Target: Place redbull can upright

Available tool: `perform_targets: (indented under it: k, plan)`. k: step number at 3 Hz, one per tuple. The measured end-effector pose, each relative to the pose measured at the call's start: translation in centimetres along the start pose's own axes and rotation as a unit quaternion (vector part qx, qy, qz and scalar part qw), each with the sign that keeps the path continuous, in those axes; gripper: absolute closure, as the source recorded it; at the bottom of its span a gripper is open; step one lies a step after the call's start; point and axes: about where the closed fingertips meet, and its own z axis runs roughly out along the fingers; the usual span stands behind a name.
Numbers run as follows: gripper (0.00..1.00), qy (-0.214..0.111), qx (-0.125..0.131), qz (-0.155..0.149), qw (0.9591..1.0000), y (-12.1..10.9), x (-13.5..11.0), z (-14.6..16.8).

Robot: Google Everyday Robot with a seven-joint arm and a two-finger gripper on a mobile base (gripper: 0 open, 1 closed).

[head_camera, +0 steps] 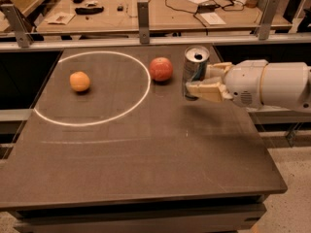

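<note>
Redbull can (194,67), a slim blue-and-silver metal can with its silver top facing up, hangs vertical over the right rear of the dark grey table (146,159), just beside a round red fruit (161,69). The cream two-finger gripper (200,80) reaches in from the right and clamps its side, steadying it for release; its base is held above the surface.

Arm extends from right; gripper (198,80) clasps redbull can (194,62).
</note>
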Motion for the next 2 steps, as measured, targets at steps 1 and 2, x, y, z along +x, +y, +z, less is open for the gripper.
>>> perform_targets:
  k: [1,2]
  plan:
    - [1.00,-0.039,0.070,-0.007,0.9968,-3.4,-1.8,0.3]
    - [1.00,-0.063,0.109,-0.005,0.9921,-5.7,-3.1,0.4]
